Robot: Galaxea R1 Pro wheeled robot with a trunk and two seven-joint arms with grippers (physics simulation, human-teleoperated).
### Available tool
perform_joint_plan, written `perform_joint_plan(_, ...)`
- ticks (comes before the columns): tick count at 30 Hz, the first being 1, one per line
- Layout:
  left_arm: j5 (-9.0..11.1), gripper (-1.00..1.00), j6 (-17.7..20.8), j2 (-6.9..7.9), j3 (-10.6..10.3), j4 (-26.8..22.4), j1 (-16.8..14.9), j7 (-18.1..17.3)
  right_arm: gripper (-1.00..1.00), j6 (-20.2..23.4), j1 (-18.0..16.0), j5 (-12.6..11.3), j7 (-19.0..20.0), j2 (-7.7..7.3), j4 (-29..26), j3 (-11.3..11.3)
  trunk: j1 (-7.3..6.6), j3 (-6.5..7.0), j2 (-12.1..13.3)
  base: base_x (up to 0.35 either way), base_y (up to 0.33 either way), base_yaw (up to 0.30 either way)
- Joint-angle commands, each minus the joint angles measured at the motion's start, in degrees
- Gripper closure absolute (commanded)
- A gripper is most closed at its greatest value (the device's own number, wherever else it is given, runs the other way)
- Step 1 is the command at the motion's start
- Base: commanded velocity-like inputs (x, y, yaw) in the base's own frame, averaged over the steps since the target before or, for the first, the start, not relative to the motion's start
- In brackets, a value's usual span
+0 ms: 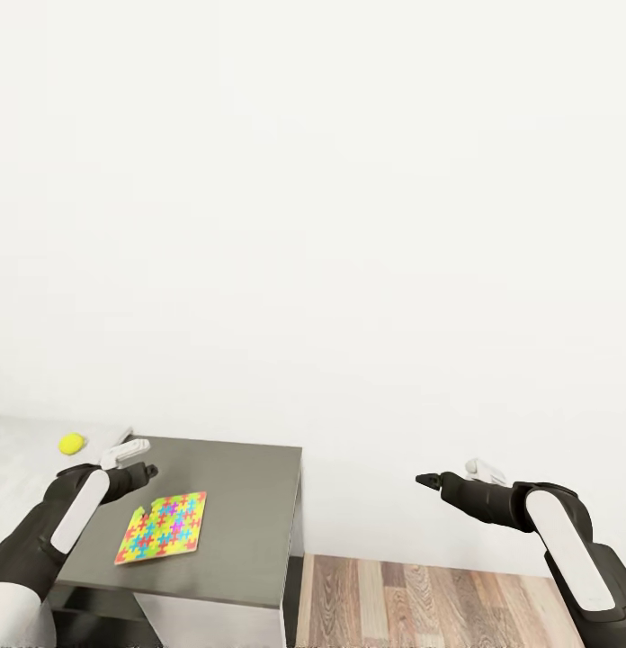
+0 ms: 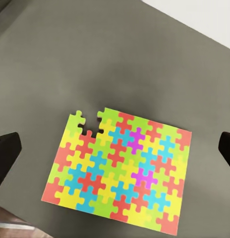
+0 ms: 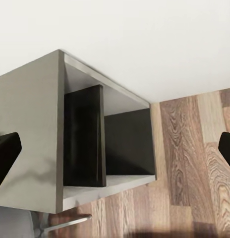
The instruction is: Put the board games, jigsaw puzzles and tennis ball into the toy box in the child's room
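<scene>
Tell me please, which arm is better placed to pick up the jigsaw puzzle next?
Probably the left. The left gripper hangs open beside the jigsaw puzzle on the dark grey surface. The right gripper, also open, is off to the side, over the wood floor.

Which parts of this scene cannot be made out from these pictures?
- Left pincer: head view, too small to judge its opening; left wrist view cuts its fingers at the edges.
- Jigsaw puzzle: whether the missing piece lies nearby is not shown.
- Tennis ball: its support is cut by the head view's left edge.
- Dark cabinet: its inside is in shadow, right wrist view.
</scene>
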Motion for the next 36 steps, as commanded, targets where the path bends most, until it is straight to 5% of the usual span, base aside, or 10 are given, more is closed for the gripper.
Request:
perform_joint_plan(1,0.54,-1.00,0.12,0.01,0.00,0.00,-0.08,0.48,-1.00,0.18,-0.06,-0.61,-0.57,-0.01,-0.05,-0.02,0.04,-0.24,-0.15,0.000,0.000,0.000)
perform_joint_plan(23,0.64,-1.00,-1.11,-0.51,0.04,0.33,-0.26,-0.48,-1.00,0.18,-0.06,-0.78,-0.48,0.01,-0.05,-0.01,0.04,-2.30,-0.15,0.000,0.000,0.000)
perform_joint_plan(31,0.63,-1.00,-0.89,0.28,0.47,1.72,-1.30,-11.60,-1.00,0.18,-0.06,-0.78,-0.48,-0.01,-0.05,-0.01,0.04,-3.06,-0.15,0.000,0.000,0.000)
perform_joint_plan(36,0.69,-1.00,-0.83,1.94,0.57,3.19,-1.94,-15.40,-1.00,0.18,-0.06,-0.78,-0.48,0.01,-0.05,-0.02,0.04,-3.53,-0.15,0.000,0.000,0.000)
